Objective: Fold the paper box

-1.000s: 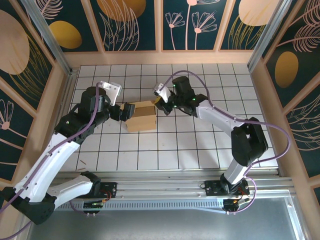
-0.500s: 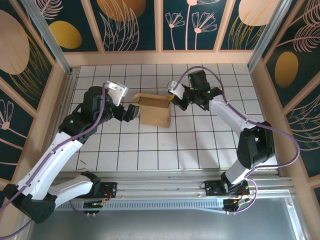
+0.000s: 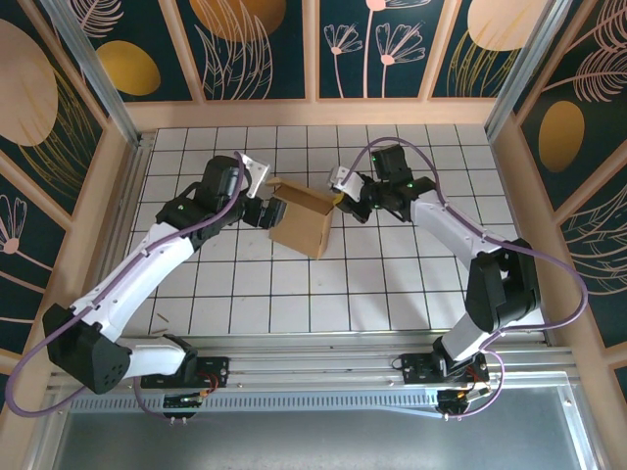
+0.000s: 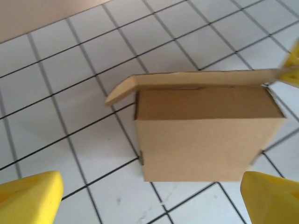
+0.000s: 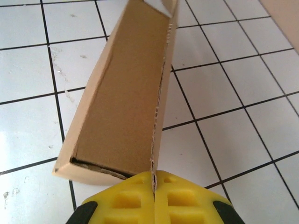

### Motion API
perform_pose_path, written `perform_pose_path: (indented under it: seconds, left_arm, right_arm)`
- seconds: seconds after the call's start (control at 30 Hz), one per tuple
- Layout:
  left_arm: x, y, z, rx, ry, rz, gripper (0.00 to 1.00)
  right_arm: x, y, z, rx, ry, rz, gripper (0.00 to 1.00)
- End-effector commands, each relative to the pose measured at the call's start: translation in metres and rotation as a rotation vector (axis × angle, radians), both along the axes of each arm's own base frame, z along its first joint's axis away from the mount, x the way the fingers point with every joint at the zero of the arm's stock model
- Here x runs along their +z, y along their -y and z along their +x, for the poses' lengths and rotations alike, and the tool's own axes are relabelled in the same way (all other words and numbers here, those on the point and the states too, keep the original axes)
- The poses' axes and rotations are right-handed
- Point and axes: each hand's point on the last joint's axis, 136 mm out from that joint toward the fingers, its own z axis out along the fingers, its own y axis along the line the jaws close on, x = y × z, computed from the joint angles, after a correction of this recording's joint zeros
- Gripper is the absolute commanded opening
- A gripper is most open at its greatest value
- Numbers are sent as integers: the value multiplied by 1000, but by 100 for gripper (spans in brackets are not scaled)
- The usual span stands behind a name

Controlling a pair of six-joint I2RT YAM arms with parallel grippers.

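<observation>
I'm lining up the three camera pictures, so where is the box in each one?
Top external: box mid-table, just left of picture centre.
Left wrist: centre-right, lid open.
Right wrist: centre-left, its edge pinched in the right gripper at the bottom.
Shared landmark: white tiles with black lines.

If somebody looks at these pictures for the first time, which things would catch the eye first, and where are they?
The brown paper box stands out first, in the middle of the white tiled table, with its lid flap open. The right gripper is shut on a thin cardboard edge of the box. The left gripper is wide open close to the box's other side.
</observation>
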Motion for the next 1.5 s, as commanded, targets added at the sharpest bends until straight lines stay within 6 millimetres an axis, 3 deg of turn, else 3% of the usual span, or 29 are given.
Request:
perform_pose_path:
  seconds: [0.0, 0.1, 0.17, 0.33, 0.5, 0.63, 0.77, 0.9, 1.0, 1.13, 1.3, 1.4, 1.47]
  left_arm:
    - [21, 16, -14, -254, 152, 55, 98]
    - [33, 4, 5, -218, 275, 172, 99]
    - [42, 10, 12, -245, 283, 192, 97]
    - [16, 27, 10, -409, 212, 258, 96]
    - [-3, 29, 9, -442, 204, 277, 88]
    - [9, 54, -3, -521, 195, 114, 86]
    - [35, 81, -18, -562, 144, -139, 90]
    - [39, 97, -16, -502, 11, -333, 99]
    - [24, 93, -10, -430, 18, -366, 99]
    - [0, 71, 11, -295, 56, -220, 96]
    - [-22, 89, -8, -442, -103, -212, 85]
    - [-37, 79, 6, -365, -96, -147, 77]
    - [-42, 70, 19, -302, -58, -89, 77]
  right_arm:
    - [23, 4, -3, 45, 52, 25, 0]
    - [31, 8, -3, 71, 113, 11, 0]
    - [44, 8, 0, 84, 169, 39, 0]
    - [63, 12, 4, 124, 282, 77, 0]
    - [63, 18, 8, 132, 274, 90, 0]
    - [52, 17, 13, 129, 185, 92, 0]
    - [37, 14, 18, 110, 125, 94, 0]
    - [29, 15, 26, 27, 71, 111, 0]
    - [24, 15, 24, 3, 61, 137, 0]
    - [22, 12, 17, 16, 68, 158, 0]
    - [24, 10, 21, -3, 40, 159, 0]
    - [24, 8, 20, 2, 38, 156, 0]
    - [22, 6, 15, 22, 43, 152, 0]
